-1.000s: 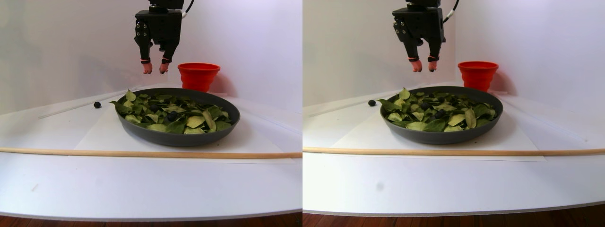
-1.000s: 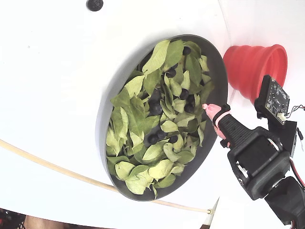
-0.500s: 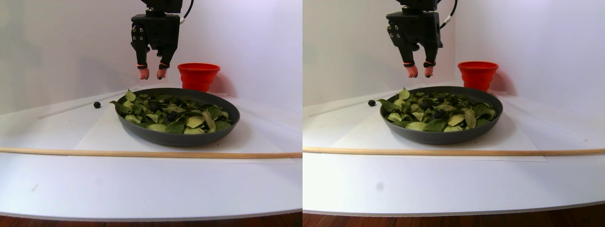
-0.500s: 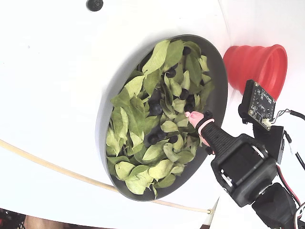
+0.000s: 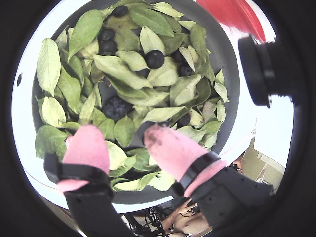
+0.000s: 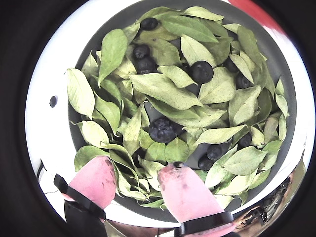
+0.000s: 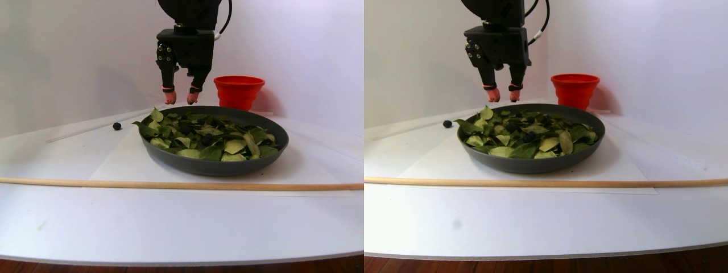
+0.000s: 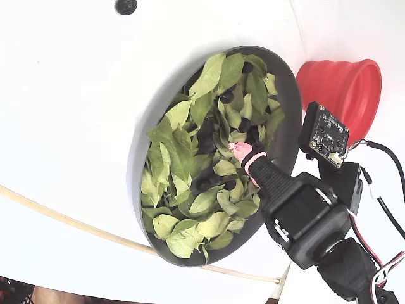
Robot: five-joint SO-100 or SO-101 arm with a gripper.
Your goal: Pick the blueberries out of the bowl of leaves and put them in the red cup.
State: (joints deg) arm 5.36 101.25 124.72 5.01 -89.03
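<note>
**Above the far side of the bowl: an empty claw over half-buried berries**

Over the far part of the bowl (image 7: 213, 162), as the stereo pair view shows it, the claw (image 7: 181, 98) hangs with its two pink fingertips (image 5: 88, 145) spread apart and nothing between them. It is clear of the leaves (image 6: 163, 89), not yet among them. The blueberries (image 6: 162, 129) lie scattered in the bowl, several tucked partly under leaves; in a wrist view the largest sits just beyond the fingertips, near the bowl's middle. One stray berry (image 7: 116, 125) lies on the table (image 7: 170, 227) to the left of the bowl. The red cup (image 7: 239, 91) stands just behind the bowl to the right.

The main risk, as I judge it, is a leaf coming up with the berry, or instead of it, since the leaves overlap the fruit closely. A closing finger could also nudge the round berry sideways and push it deeper under the leaves. Squeezing too hard might crush it.
</note>
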